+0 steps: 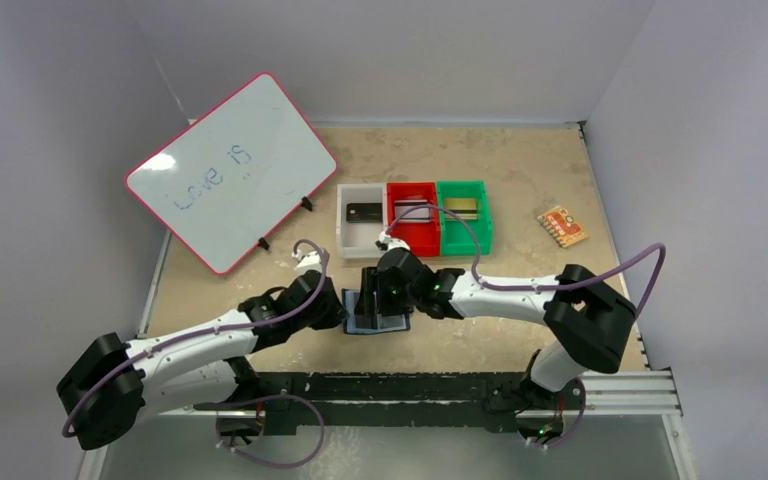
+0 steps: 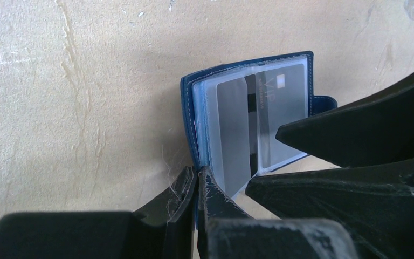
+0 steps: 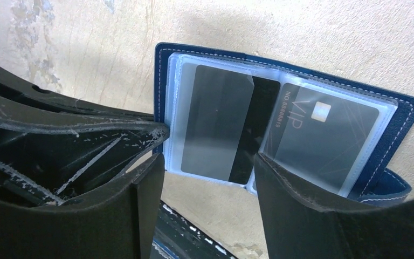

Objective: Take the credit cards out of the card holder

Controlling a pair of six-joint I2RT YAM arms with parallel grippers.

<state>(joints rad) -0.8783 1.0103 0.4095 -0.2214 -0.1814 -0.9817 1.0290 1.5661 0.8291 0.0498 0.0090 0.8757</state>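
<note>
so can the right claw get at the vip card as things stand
Probably yes: the right claw stands open at the open card holder, which the left claw pinches by its cover. Only the clear sleeve covers the vip card.

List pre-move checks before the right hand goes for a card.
1. ok: card holder open, sleeves showing.
2. ok: left hand shut on the cover edge.
3. ok: right hand open, straddling the sleeves.
4. ok: striped card edge bare past its sleeve opening.
5. cannot tell: VIP card has an edge free to pinch.
6. cannot tell: right hand touching either card.
</note>
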